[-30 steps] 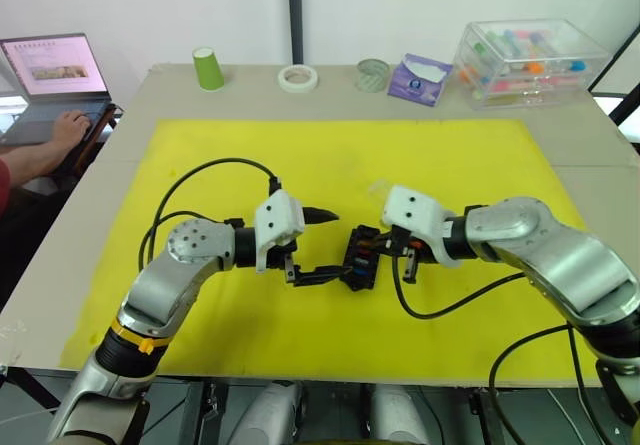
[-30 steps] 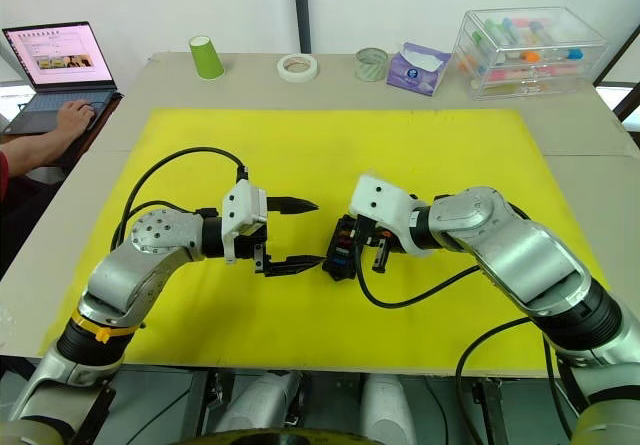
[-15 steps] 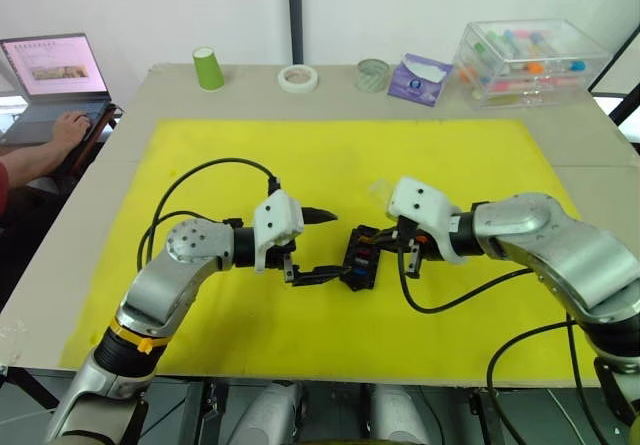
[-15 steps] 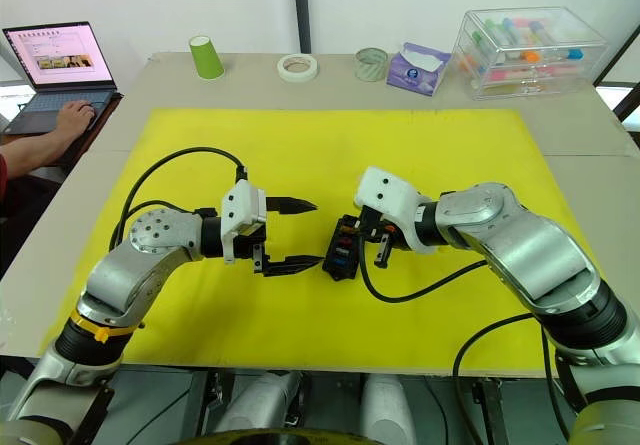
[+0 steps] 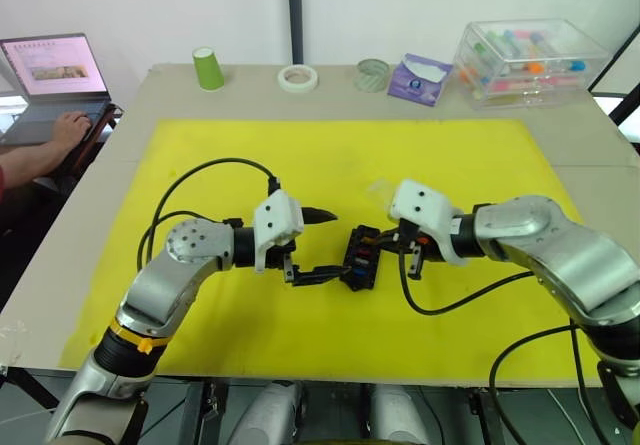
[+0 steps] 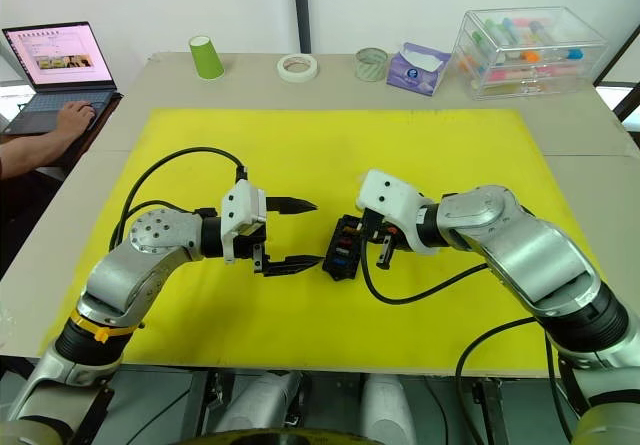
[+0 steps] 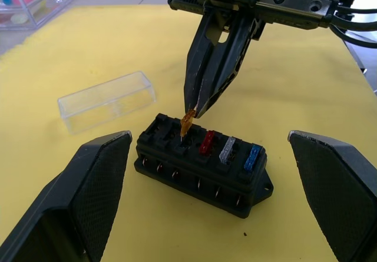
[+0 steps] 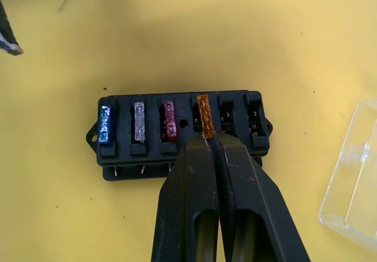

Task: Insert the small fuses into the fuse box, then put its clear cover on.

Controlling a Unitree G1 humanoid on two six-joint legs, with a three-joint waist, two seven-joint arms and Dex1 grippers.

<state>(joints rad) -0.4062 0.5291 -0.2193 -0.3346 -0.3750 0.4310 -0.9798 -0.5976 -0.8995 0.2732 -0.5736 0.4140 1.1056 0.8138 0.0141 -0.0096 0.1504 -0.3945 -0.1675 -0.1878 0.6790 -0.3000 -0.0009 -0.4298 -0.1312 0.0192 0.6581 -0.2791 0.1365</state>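
Fuse box [image 7: 200,162]: black block, on the yellow mat [image 5: 350,155] near the middle of the bench [image 5: 120,135], between the two grippers. Blue fuse [image 8: 105,123], grey fuse [image 8: 139,122] and red fuse [image 8: 169,120] sit in neighbouring slots; two slots at the far end are vacant.

Amber fuse [image 8: 205,116]: pinched at its top edge by the right gripper [image 7: 197,106], fingers closed on it, its lower end at the fourth slot.

Clear cover [image 7: 107,101]: lies on the mat just beside the fuse box, toward the bench's back edge.

Left gripper [image 5: 325,242]: wide open, holding nothing, fingers to either side of the fuse box, apart from it.
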